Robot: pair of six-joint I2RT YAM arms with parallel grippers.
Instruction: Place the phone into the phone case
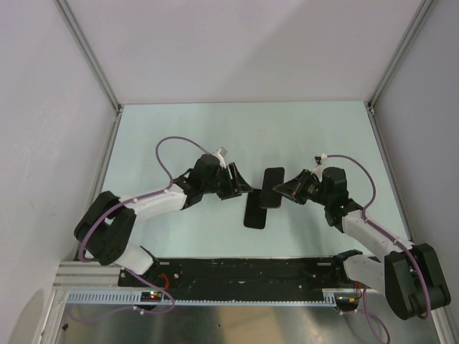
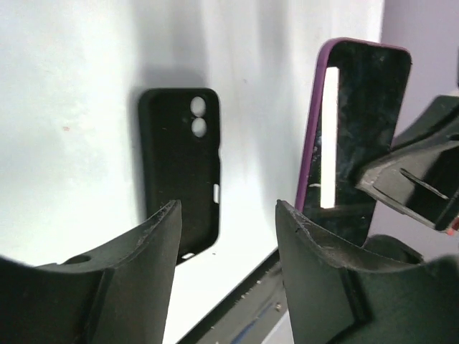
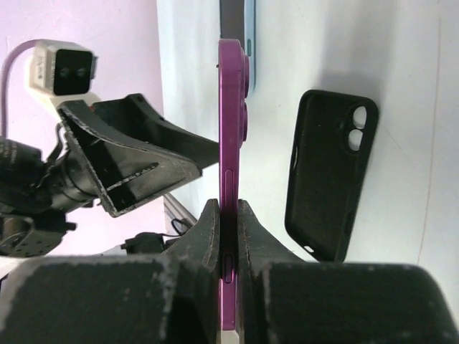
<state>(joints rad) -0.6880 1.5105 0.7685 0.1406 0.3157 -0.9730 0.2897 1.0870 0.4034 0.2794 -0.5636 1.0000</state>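
Now, right claw (image 3: 228, 209) clamped on purple phone (image 3: 231, 107), left claw (image 2: 228, 209) spread beside it

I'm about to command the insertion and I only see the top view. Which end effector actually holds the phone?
Observer: The right end effector. It pinches the purple phone across its thin edge.
Operator: Is the left one gripping too?
Observer: No. The left end effector is open, and the phone stands outside its gap.
Operator: And the case?
Observer: The case lies flat on the table, apart from the phone. Its two camera holes are at the end farthest from the left wrist camera.
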